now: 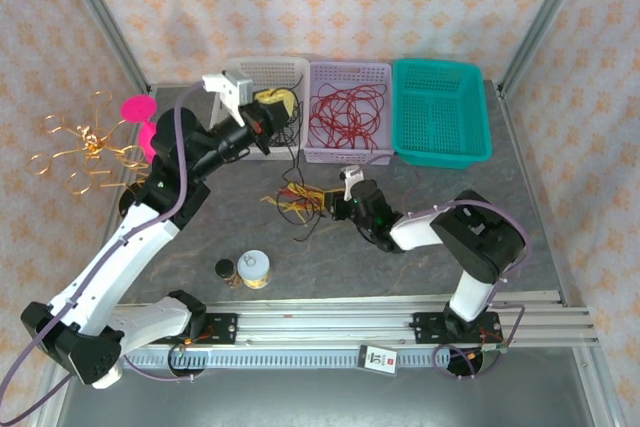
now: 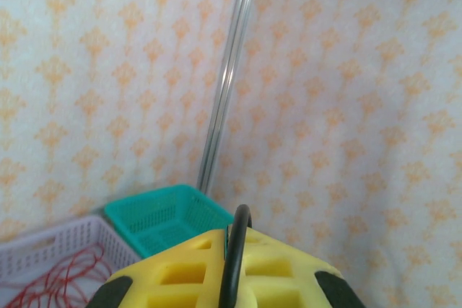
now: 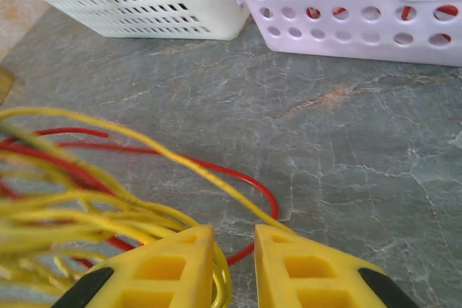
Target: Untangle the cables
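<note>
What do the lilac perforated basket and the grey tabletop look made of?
Lilac perforated basket: likely moulded plastic, smooth and slightly glossy, with evenly spaced round holes. Grey tabletop: matte, veined like stone or slate, though it may be a printed surface.

No readable text, labels or numbers anywhere except a white printed label on the front rail.

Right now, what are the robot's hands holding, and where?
The left gripper pinches a black cable at a bend. The right gripper holds nothing: yellow strands lie loose in its open gap.
</note>
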Robot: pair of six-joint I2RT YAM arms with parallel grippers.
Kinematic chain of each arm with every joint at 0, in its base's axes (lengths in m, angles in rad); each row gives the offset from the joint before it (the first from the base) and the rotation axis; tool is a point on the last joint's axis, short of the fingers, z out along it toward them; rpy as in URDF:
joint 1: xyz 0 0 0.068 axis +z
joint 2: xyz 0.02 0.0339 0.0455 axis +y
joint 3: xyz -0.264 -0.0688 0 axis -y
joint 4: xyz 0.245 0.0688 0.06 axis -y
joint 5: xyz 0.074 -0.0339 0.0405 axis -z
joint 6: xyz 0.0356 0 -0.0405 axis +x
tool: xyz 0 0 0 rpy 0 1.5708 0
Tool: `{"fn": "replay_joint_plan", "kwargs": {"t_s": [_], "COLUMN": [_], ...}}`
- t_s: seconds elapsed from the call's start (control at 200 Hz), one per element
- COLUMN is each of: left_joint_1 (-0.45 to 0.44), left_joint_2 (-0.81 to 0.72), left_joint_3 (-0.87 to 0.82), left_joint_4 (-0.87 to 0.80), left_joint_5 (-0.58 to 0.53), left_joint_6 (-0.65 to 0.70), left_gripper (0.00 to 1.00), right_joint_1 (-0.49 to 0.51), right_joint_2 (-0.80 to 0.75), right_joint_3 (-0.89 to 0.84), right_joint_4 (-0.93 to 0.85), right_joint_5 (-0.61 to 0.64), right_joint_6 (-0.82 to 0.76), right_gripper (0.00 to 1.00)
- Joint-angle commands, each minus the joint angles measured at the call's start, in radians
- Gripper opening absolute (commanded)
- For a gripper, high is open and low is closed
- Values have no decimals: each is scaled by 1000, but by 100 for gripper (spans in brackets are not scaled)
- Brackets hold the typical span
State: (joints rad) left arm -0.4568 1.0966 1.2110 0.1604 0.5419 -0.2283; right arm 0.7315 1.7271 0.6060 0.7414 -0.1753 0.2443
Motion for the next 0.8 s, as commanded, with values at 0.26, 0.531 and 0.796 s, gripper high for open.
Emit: {"fn": "replay_joint_plan", "kwargs": {"t_s": [0.26, 0.531, 0.796], "left_joint_1": [-8, -9, -8], "left_joint_2": [68, 148, 247], "left_joint_3": [272, 448, 650], "left_joint_4": [-172, -160, -130], "left_joint_5": [-149, -337, -417], "left_joint_6": [83, 190, 245], "left_gripper": [0, 0, 0], "right_joint_1": [-17, -23, -23], "right_joint_2": [-116, -241, -392], "right_joint_3": [-97, -142, -88], "right_joint_4": [19, -60, -125], "right_joint_5": [65, 80, -147], "right_joint_6": [-11, -31, -94], "right_gripper": [21, 25, 36]}}
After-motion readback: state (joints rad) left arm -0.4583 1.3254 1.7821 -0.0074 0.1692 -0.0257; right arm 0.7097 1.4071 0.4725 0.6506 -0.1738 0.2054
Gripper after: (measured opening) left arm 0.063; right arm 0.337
